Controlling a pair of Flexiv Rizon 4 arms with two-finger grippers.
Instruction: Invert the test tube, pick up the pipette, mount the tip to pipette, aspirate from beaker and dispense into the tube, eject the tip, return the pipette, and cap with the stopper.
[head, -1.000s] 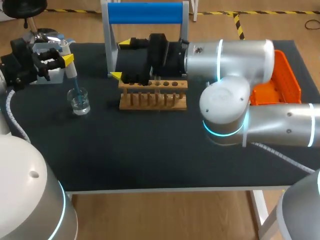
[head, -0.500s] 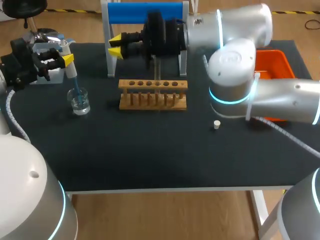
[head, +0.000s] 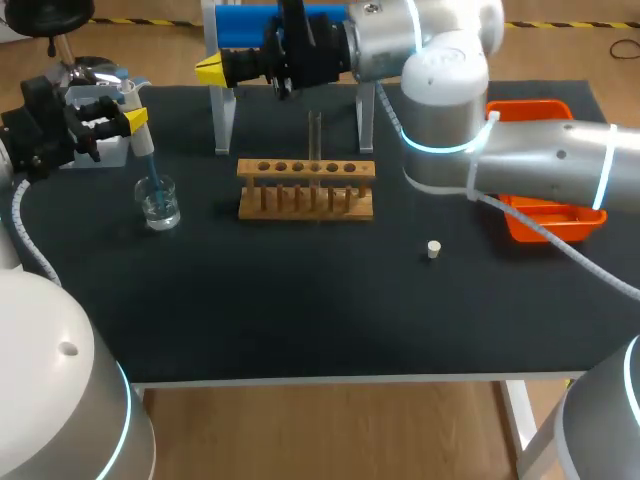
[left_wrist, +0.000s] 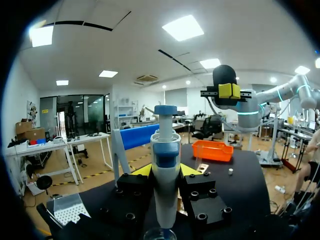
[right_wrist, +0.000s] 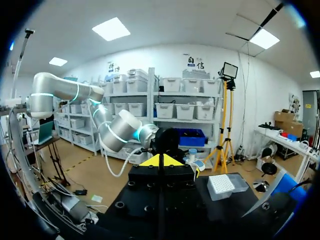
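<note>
my left end effector (head: 130, 119) grasps the pipette (head: 143, 150), dipped in the beaker (head: 160, 205) by the desk's left edge. my right end effector (head: 212, 70) hangs clenched and empty over the far edge. the test tube (head: 315, 135) stands in the rack (head: 305, 192). i judge aspiration underway; dispensing, ejecting, returning and the stopper (head: 433, 249) remain.

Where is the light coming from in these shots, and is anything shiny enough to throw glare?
Head view: light from overhead leaves a bright sheen on the right arm and glints on the beaker; the dark table shows hardly any shadow. Left wrist view: the pipette is evenly lit, without glare. Right wrist view: the right gripper looks matte, only its yellow tips bright.
</note>
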